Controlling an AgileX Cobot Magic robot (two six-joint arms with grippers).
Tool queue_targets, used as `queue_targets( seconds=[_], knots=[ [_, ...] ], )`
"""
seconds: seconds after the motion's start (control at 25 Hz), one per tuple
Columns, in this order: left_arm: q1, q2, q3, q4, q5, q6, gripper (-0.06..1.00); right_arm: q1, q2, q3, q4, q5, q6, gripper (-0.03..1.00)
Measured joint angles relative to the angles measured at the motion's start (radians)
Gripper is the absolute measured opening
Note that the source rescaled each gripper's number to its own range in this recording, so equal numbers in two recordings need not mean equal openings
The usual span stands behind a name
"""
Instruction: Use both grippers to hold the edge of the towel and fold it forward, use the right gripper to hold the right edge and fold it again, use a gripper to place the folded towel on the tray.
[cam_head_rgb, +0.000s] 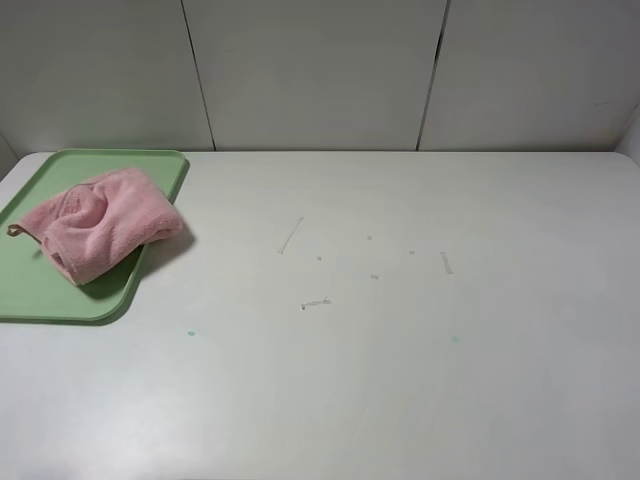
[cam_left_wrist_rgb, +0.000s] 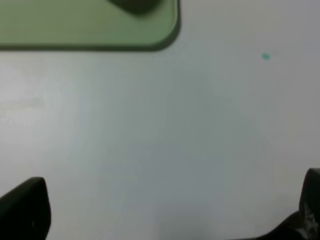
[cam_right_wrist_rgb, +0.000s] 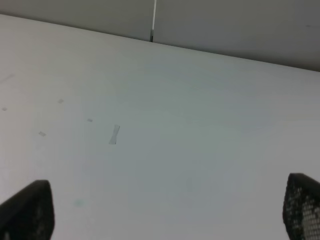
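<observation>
The pink towel (cam_head_rgb: 100, 222) lies bunched and folded on the light-green tray (cam_head_rgb: 40, 290) at the far left of the table, its right part hanging over the tray's right rim. Neither arm shows in the exterior high view. In the left wrist view the left gripper (cam_left_wrist_rgb: 170, 210) is open and empty above bare table, with the tray's corner (cam_left_wrist_rgb: 100, 25) ahead of it. In the right wrist view the right gripper (cam_right_wrist_rgb: 165, 210) is open and empty over bare white table. Both grippers' fingertips stand wide apart.
The white table (cam_head_rgb: 400, 350) carries small tape scraps (cam_head_rgb: 316, 302) and green specks (cam_head_rgb: 190, 332) near its middle. A white panelled wall (cam_head_rgb: 320, 70) runs along the back edge.
</observation>
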Motion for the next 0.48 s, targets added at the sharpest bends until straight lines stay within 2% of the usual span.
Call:
queue_targets(
  seconds=[0.28, 0.48],
  knots=[
    [-0.001, -0.226, 0.002, -0.008, 0.0, 0.001, 1.0, 0.0, 0.0, 0.0, 0.0, 0.0, 0.0, 1.0],
    [-0.025, -0.388, 0.002, -0.047, 0.001, 0.045, 1.0, 0.0, 0.0, 0.0, 0.0, 0.0, 0.0, 1.0]
  ],
)
